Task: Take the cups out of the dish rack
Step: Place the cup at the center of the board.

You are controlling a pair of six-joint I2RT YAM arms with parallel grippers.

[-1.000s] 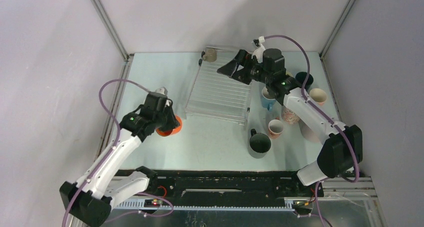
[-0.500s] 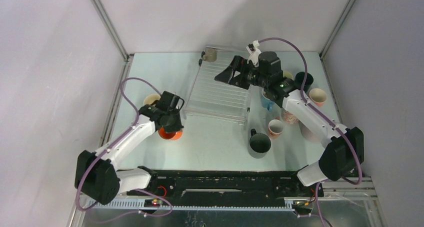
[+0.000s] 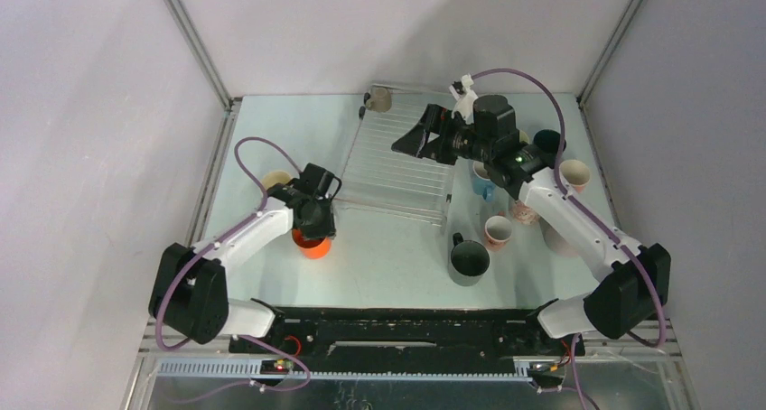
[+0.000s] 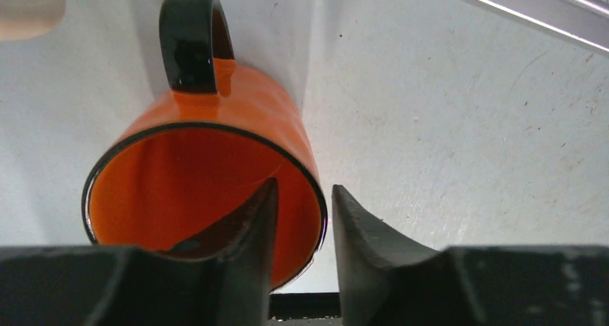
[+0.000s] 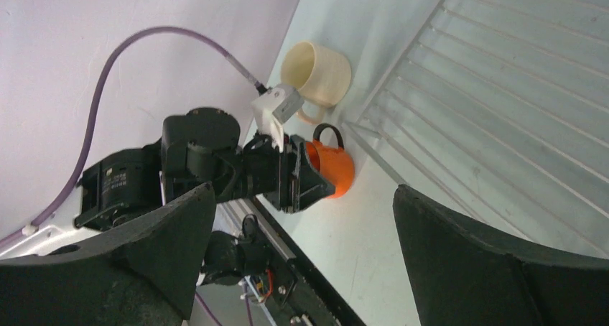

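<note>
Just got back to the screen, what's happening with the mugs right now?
The left gripper is at the orange mug, which stands on the table left of the rack; one finger is inside it and one outside, and I can't tell whether it is gripping. The right gripper hangs open over the rack, holding nothing. A beige mug sits at the rack's far corner; several mugs stand on the table to its right.

Dish rack (image 3: 397,171) centre-far; one cup (image 3: 380,98) at its far-L corner, two cups (image 3: 275,178) L, other cups (image 3: 470,260) R.
</note>
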